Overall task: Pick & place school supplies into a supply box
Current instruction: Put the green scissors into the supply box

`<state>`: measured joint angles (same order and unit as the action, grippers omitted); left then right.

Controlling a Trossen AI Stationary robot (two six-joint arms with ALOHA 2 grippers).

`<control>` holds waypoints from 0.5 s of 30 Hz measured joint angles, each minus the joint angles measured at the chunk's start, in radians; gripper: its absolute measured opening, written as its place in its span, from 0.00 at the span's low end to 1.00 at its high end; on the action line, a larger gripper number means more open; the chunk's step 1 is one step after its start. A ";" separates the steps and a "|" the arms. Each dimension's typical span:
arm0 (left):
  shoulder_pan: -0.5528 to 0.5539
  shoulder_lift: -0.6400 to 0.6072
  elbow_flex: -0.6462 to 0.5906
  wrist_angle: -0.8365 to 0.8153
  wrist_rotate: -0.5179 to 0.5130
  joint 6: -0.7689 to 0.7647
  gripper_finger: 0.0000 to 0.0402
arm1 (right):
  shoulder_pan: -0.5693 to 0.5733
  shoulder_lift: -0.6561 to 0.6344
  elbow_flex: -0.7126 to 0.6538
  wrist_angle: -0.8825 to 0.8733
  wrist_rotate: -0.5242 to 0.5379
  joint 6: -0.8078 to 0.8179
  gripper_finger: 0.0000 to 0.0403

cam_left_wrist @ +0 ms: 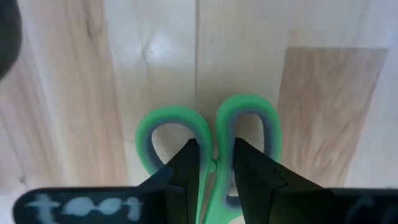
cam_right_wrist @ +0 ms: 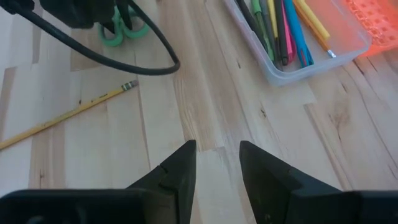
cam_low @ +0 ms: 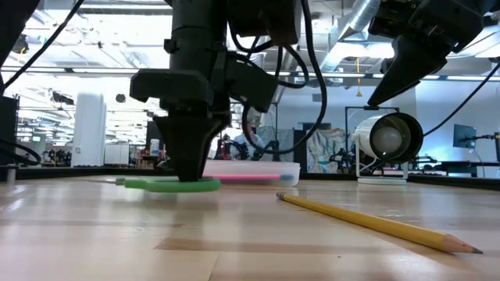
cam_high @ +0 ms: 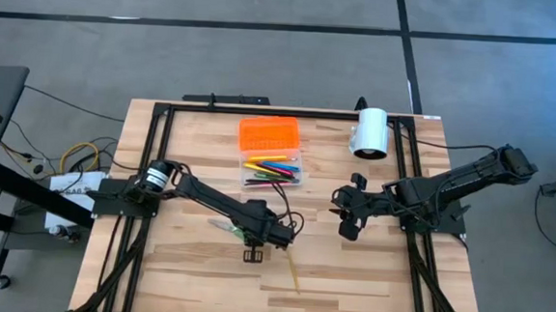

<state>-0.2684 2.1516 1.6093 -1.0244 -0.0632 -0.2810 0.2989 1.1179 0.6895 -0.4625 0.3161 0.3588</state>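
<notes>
Fingers [cam_left_wrist: 249, 163] of the left gripper [cam_left_wrist: 216, 163] point straight down, pinching the scissors [cam_left_wrist: 211, 140] on the counter [cam_high: 368, 268]; right gripper [cam_right_wrist: 216, 163] hovers spread.

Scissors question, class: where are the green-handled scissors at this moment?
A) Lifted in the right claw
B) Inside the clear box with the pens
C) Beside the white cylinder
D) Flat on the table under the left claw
D: the green-handled scissors lie flat on the wooden table, with the left claw down over the handles, its fingers around the joint between the loops.
</notes>
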 joint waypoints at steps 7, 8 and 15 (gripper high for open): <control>0.000 -0.003 0.002 -0.025 0.007 -0.010 0.17 | 0.000 0.000 0.000 0.001 0.000 0.000 0.29; -0.001 -0.003 0.002 -0.030 0.012 -0.013 0.17 | 0.000 0.000 0.000 0.003 0.000 0.000 0.29; 0.000 -0.003 0.014 -0.054 0.041 -0.034 0.17 | 0.000 0.000 0.000 0.004 0.000 0.000 0.29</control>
<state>-0.2687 2.1483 1.6234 -1.0786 -0.0224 -0.3148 0.2989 1.1179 0.6895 -0.4583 0.3157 0.3588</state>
